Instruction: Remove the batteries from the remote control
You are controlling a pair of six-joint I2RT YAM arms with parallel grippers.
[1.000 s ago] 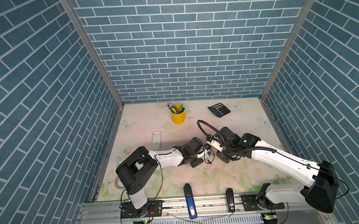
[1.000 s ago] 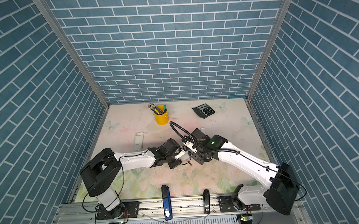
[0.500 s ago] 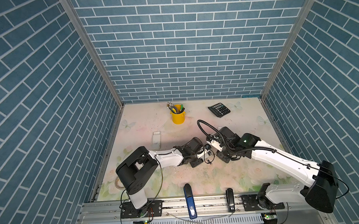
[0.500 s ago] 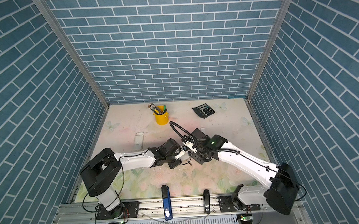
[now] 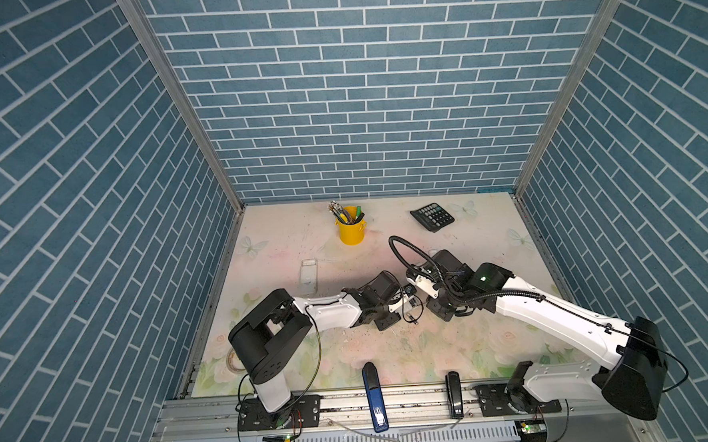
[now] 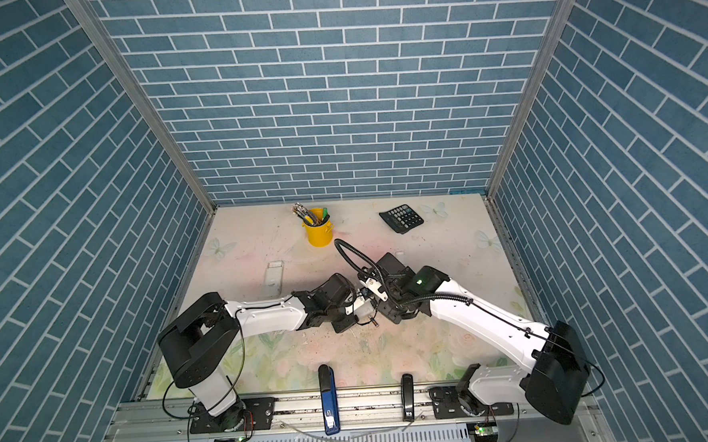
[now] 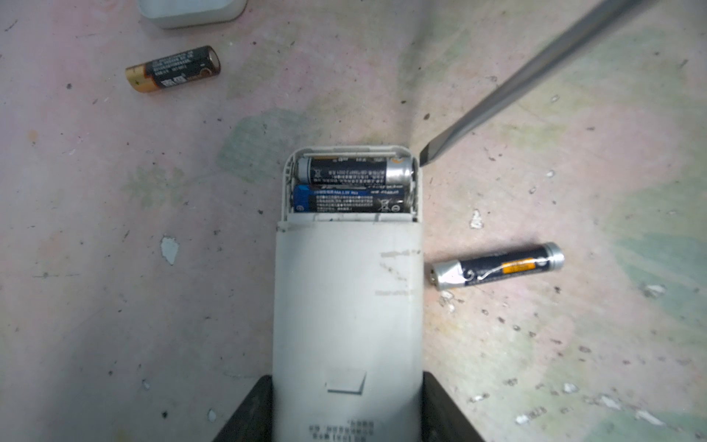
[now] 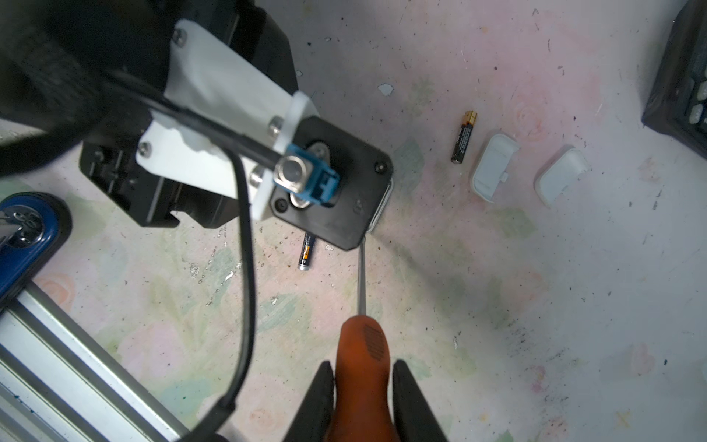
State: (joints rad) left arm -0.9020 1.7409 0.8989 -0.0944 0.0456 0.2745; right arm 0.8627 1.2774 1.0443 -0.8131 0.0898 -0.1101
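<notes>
In the left wrist view my left gripper [image 7: 347, 382] is shut on the white remote control [image 7: 346, 306], its battery bay open. Two batteries [image 7: 354, 172] lie side by side in the bay. Another battery [image 7: 174, 69] and a further one [image 7: 497, 266] lie loose on the table either side of the remote. My right gripper [image 8: 363, 367] is shut on the orange handle of a screwdriver [image 8: 363, 344]. The flat screwdriver tip [image 7: 426, 157] hovers just off the bay's outer corner. In both top views the two grippers meet mid-table [image 5: 410, 304].
Two white covers [image 8: 491, 168] [image 8: 562, 176] lie near a loose battery [image 8: 463, 137]. A yellow pen cup [image 5: 350, 228] and a calculator [image 5: 432, 217] stand at the back. A second white remote [image 5: 308, 276] lies left. Blue stapler [image 5: 374, 395] and black stapler [image 5: 453, 393] rest on the front rail.
</notes>
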